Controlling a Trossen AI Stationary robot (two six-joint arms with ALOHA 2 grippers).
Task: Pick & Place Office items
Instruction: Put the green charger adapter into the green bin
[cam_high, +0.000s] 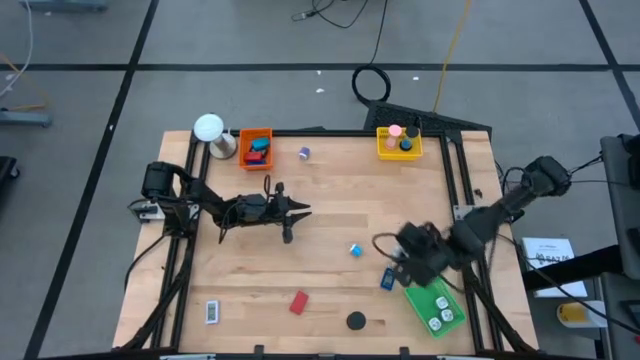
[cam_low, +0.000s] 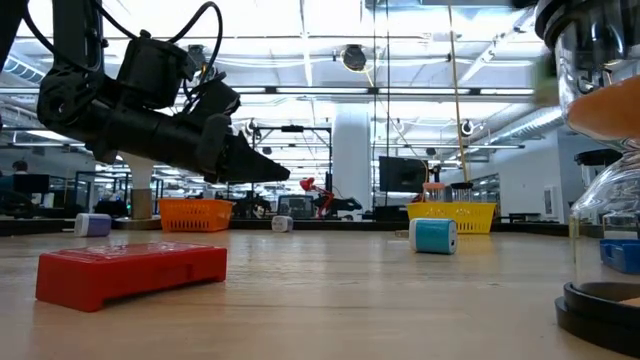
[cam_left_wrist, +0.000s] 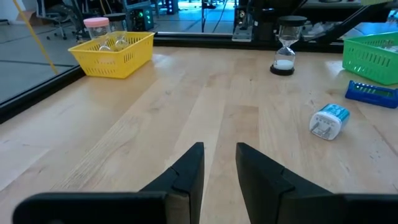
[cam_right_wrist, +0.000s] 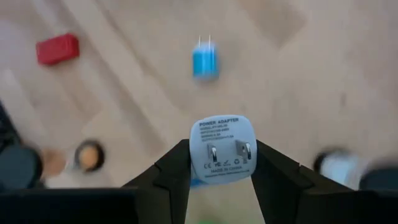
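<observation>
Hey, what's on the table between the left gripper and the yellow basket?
Nothing: in the left wrist view, bare wood runs from the left gripper to the yellow basket. The high view shows the same; the small purple item lies off that line.

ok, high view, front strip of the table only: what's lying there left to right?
White-and-black small rectangle → red block → black round disc → green tray at the right corner.
</observation>
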